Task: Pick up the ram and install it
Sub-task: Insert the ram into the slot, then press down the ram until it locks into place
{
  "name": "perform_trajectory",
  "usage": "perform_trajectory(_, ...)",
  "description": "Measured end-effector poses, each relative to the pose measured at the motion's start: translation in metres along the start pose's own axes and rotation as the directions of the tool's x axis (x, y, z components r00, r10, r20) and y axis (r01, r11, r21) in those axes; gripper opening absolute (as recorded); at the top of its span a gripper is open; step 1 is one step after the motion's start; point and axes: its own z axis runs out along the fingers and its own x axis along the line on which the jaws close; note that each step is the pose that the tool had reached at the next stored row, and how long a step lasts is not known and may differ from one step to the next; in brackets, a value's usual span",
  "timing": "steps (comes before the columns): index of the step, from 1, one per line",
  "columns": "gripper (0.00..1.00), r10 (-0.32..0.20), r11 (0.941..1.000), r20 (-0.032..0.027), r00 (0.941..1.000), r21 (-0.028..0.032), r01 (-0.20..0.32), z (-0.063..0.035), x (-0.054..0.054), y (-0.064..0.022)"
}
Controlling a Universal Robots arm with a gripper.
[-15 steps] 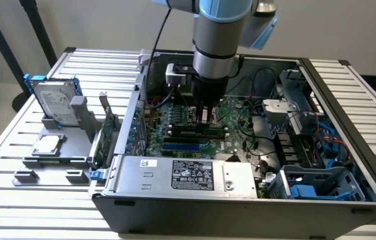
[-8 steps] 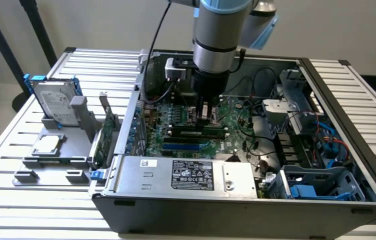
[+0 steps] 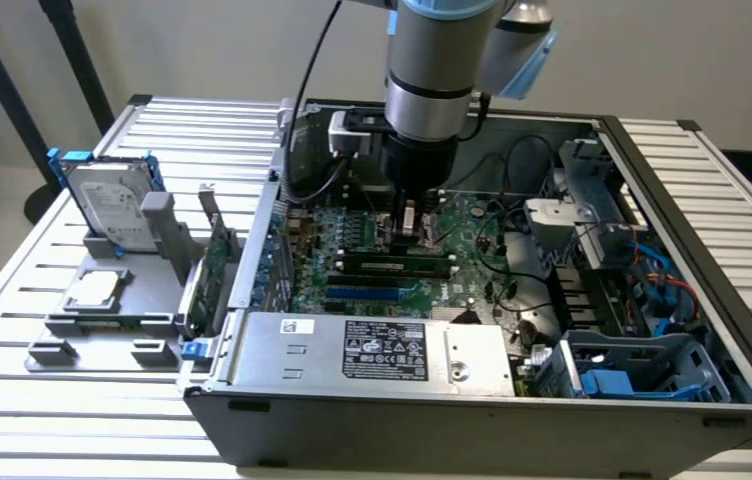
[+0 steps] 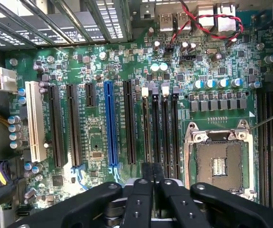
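Over the middle of the open computer case [image 3: 696,300], your gripper [image 3: 410,232] is hanging straight down from the arm, close above the motherboard [image 3: 463,225]. The ram [image 3: 396,266] is standing on its long edge along the memory slots [image 4: 165,128], chips facing the near side, right beneath and just in front of the fingertips. That upright pose is probably what lets its bottom edge line up with a slot.

From the wrist, you are seeing the fingers [image 4: 147,173] drawn together, closed, pointing at those slots beside the empty processor socket [image 4: 219,166]. Whether they are pinching the stick's top edge or only pressing on it, I cannot tell. I also cannot tell if it is fully seated.

Off to the exterior view's left, a larger green card [image 3: 220,262] is waiting in a grey holder [image 3: 116,320], well apart from the work.
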Motion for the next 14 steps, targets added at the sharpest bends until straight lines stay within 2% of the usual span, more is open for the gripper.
perform_trajectory(1, 0.11, 0.0, 1.0, 0.0, 1.0, 0.0, 0.0, 0.0, 0.0, 0.0)
perform_trajectory(14, 0.11, 0.0, 1.0, -0.0001, 1.0, -0.0001, 0.0, 0.0003, -0.0001, 0.0007)
